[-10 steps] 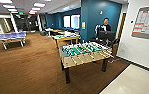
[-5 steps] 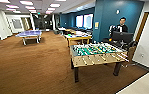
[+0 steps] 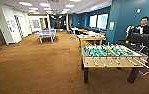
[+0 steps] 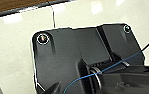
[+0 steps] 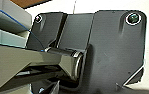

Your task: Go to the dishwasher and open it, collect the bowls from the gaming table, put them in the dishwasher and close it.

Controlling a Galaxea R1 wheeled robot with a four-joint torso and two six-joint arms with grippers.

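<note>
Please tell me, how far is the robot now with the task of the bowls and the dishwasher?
Nothing looks finished. In hand: the head view looks across brown carpet in a games room, with a table-football table near on the right and a yellow-rimmed gaming table behind it; I cannot make out bowls on it. A person stands at the right. Left: apparently every step, since I cannot see a dishwasher here.

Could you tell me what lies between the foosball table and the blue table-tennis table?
In the head view, bare brown carpet separates the wooden green-field foosball table from the blue table-tennis table.
</note>
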